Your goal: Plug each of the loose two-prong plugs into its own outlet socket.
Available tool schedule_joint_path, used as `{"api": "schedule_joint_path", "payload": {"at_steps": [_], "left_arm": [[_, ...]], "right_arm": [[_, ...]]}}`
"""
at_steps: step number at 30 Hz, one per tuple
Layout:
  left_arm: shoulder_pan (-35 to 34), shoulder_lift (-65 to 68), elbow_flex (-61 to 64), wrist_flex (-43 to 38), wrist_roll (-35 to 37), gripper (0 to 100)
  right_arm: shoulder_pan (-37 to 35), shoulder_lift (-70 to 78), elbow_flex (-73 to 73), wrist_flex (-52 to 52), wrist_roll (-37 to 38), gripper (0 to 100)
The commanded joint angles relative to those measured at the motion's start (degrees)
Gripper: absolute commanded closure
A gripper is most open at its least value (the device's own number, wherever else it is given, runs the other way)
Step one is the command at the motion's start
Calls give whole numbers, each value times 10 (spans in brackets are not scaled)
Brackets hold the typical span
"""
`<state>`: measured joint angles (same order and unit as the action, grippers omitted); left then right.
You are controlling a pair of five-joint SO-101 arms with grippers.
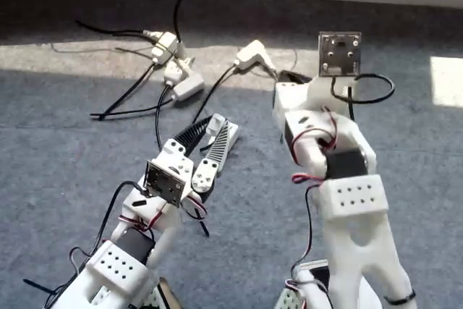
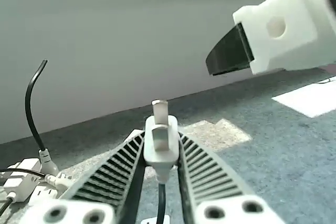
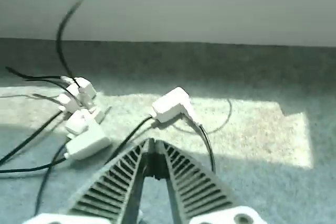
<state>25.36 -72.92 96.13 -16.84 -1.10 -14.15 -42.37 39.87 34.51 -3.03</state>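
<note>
Left gripper [image 2: 160, 153] is pinching one plug [image 2: 159, 129], not socketed yet I think; right gripper [image 3: 155, 148] pressed together, other plugs [image 1: 177, 70] in sockets on carpet [image 1: 65, 157].

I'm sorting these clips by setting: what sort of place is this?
Probably an indoor room, on grey carpet. A plain wall runs behind, a sunlit patch falls across the carpet, and socketed plugs with black cords lie about. The left gripper holds one plug.

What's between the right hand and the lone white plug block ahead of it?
In the right wrist view, just carpet and the black cords trailing from the white plug block past the right hand.
</note>
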Motion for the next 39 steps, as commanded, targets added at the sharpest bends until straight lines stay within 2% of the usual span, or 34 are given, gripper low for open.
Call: {"api": "schedule_joint_path", "payload": {"at_steps": [1,7,12,18,23,27,31,35,39], "left_arm": [[38,-6,12,12,-4,995],[78,-6,12,21,-4,995],[76,-6,12,19,-4,995],[75,-10,12,20,-4,995],[80,-12,12,20,-3,995],[80,-12,13,20,-2,995],[80,-12,13,20,-2,995],[80,-12,13,21,-2,995],[78,-12,13,21,-4,995]], "right_arm": [[-70,-123,-26,45,11,992],[-203,-237,78,47,118,992],[-254,-312,160,25,137,992],[-269,-385,241,14,186,992],[-217,-370,344,-109,212,992],[-166,-293,372,-195,211,992],[-139,-149,323,-243,213,992],[-99,42,209,-237,214,992],[-36,230,49,-175,209,992]]}}
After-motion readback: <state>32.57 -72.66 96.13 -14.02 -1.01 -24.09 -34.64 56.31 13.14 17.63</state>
